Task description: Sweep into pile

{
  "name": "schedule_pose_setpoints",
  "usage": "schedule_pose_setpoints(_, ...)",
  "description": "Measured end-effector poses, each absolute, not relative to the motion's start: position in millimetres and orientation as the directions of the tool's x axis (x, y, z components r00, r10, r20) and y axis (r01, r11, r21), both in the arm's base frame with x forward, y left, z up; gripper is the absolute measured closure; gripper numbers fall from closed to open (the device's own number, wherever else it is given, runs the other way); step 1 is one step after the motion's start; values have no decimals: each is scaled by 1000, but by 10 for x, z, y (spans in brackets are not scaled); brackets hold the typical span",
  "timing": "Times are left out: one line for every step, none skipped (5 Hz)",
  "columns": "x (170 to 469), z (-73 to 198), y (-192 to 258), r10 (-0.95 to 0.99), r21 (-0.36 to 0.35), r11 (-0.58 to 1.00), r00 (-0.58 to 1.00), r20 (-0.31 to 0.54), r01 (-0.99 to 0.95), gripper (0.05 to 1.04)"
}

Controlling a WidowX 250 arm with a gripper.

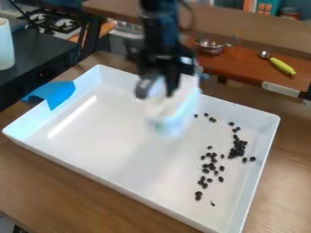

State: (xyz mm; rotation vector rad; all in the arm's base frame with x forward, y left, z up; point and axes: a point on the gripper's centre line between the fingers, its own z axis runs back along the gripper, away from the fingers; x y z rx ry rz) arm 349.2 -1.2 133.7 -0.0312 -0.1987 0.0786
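Gripper (157, 91) clamped on white tool (173, 119) over tray (97, 136)
Black beans (236, 151) near its right edge: loosely clumped (half done, perhaps), one pile left to form.

One tray (103, 141); one pot (210, 47); dozens of beans (234, 151)

Stove (65, 31): I see it upper left, dark grates on top.
White container (5, 44): upright at my left edge, on a dark counter (37, 51).
Metal pot (210, 47): upper right, on a reddish-brown shelf (242, 63).
Green-handled utensil (282, 66): right of that pot.
Blue sheet (56, 93): I spot it left.
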Motion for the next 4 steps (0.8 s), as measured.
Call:
schedule_pose_setpoints(3462,1355,281,117,-32,993,974,193,-113,586)
schedule_pose_setpoints(3428,1316,566,157,5,987,967,201,-162,586)
schedule_pose_setpoints(3437,1196,703,178,50,980,959,222,-193,586)
schedule_pose_setpoints(3473,936,814,213,107,965,954,209,-239,586)
